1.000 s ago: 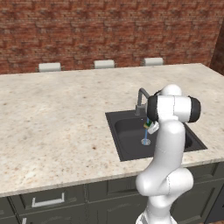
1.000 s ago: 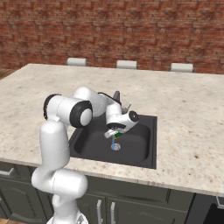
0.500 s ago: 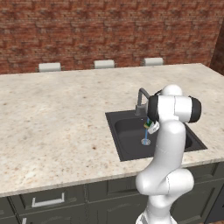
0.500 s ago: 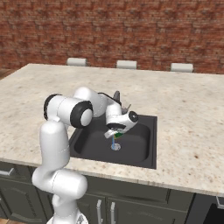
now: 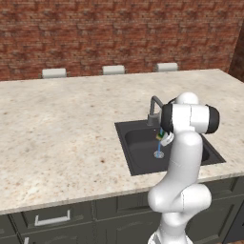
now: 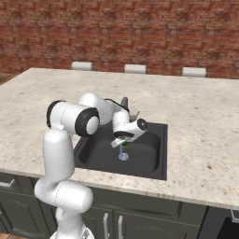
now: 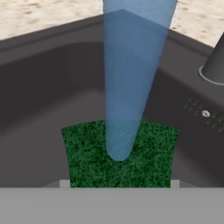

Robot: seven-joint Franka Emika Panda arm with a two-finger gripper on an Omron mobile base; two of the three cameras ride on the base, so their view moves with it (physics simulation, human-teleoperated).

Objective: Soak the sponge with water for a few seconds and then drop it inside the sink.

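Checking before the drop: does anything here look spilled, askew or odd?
Nothing stands out. The gripper holds the sponge over the sink, green side under the water, which falls inside the basin. The counter looks dry.

A red-brown brick wall (image 5: pixel 119 33) runs across the back of the room. In front of it spreads a wide speckled beige stone counter (image 5: pixel 62 128). Beyond its far edge, three pale chair backs (image 5: pixel 113 70) stand in a row. Below the near edge sit dark green cabinets (image 5: pixel 52 219) with silver handles (image 5: pixel 51 220). The light is even and soft.
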